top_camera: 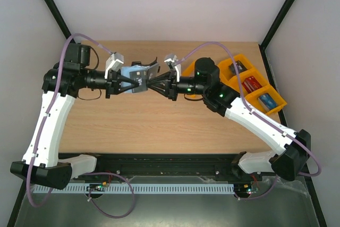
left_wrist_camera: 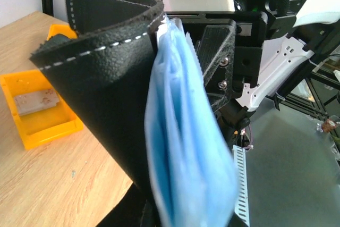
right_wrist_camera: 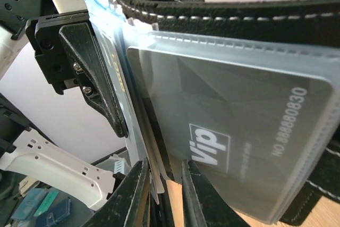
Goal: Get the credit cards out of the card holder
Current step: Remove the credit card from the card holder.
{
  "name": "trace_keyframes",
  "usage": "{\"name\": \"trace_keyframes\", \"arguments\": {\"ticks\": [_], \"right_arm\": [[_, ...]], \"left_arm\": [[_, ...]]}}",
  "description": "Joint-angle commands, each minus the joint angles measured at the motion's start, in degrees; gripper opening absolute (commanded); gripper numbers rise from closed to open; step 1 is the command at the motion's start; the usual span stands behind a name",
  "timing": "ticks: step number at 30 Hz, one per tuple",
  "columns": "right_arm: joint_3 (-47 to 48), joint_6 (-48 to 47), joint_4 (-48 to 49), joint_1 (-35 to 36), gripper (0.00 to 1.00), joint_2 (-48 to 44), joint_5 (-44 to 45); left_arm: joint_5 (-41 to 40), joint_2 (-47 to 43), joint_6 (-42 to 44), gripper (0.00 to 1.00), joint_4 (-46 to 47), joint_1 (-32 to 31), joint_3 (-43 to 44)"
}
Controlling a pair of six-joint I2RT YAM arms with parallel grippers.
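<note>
The card holder (top_camera: 139,73) is a black folding wallet held open in the air above the table's middle. My left gripper (top_camera: 129,82) is shut on its left side. In the left wrist view its black cover (left_wrist_camera: 101,89) and pale blue pockets (left_wrist_camera: 180,147) hide my fingers. My right gripper (top_camera: 153,85) meets it from the right. In the right wrist view the right gripper (right_wrist_camera: 163,190) stands narrowly open, with the thin lower edges of the clear pockets between its jaws. A grey "Vip" credit card (right_wrist_camera: 239,142) sits inside a clear pocket.
Orange trays (top_camera: 234,62) stand at the table's right rear, holding a red card (top_camera: 254,83) and a blue one (top_camera: 268,100). One tray (left_wrist_camera: 53,128) with a grey card shows in the left wrist view. Black frame posts rise at both rear corners.
</note>
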Motion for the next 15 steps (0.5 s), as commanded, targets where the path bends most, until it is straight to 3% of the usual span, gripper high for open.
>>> {"name": "trace_keyframes", "arguments": {"ticks": [1,15], "right_arm": [[1.08,-0.48,0.97,-0.05,0.16,0.11,2.12],[0.77,4.12,10.26,2.12,0.10,3.09,-2.89]], "left_arm": [[7.26,-0.74,4.82,0.02,-3.41,-0.22,1.65],[7.52,-0.57,-0.82,0.02,1.82,-0.31,-1.69]]}}
